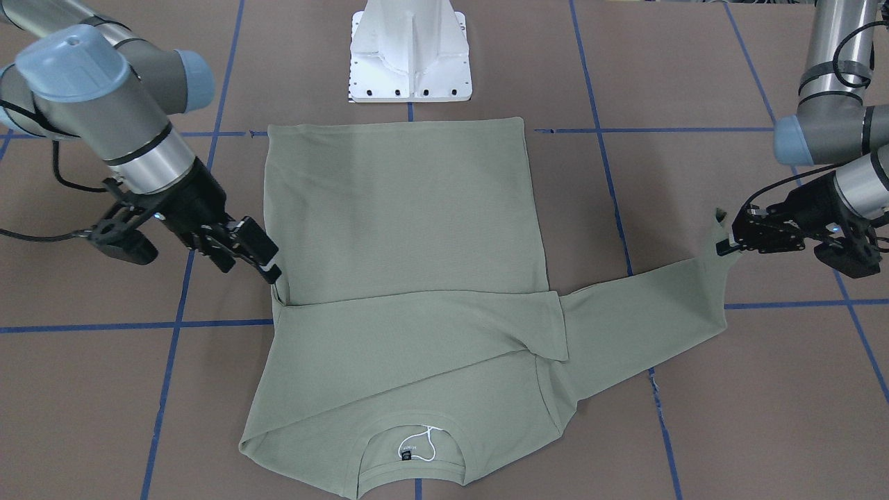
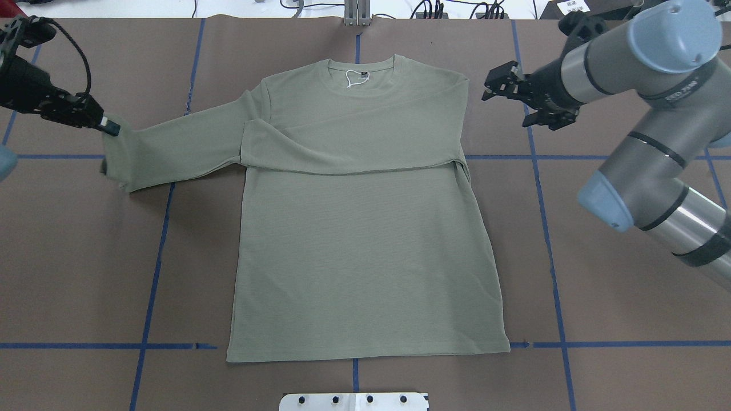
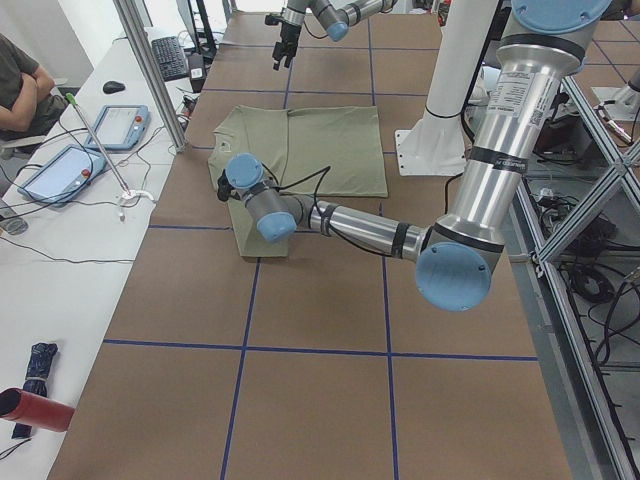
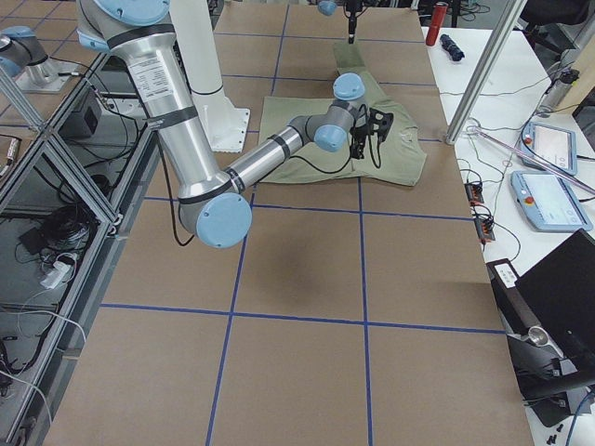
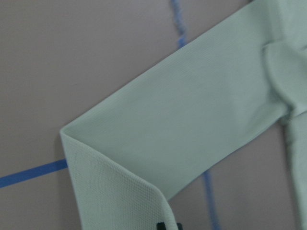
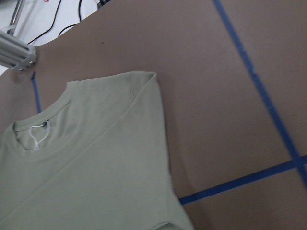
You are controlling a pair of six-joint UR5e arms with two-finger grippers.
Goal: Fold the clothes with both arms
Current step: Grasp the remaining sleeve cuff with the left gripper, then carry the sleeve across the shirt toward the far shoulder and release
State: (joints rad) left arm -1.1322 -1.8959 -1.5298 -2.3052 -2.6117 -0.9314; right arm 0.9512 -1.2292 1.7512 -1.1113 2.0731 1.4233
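Observation:
The sage-green clothes (image 2: 365,245) lie flat on the brown table, collar and black neck label (image 2: 355,77) at the far side. One sleeve (image 2: 342,151) is folded across the chest. The other sleeve (image 2: 183,148) stretches out sideways, its cuff lifted off the table. My left gripper (image 2: 110,128) (image 1: 724,243) is shut on that cuff, and the raised sleeve (image 5: 182,129) fills the left wrist view. My right gripper (image 2: 505,97) (image 1: 258,253) hovers open just beside the shirt's other shoulder (image 6: 144,91), holding nothing.
The white pedestal base (image 1: 410,52) stands past the shirt's hem. Blue tape lines (image 2: 545,228) grid the brown table. In the exterior left view a seated person (image 3: 20,85) and tablets (image 3: 60,170) are at a side table behind a metal post (image 3: 150,70).

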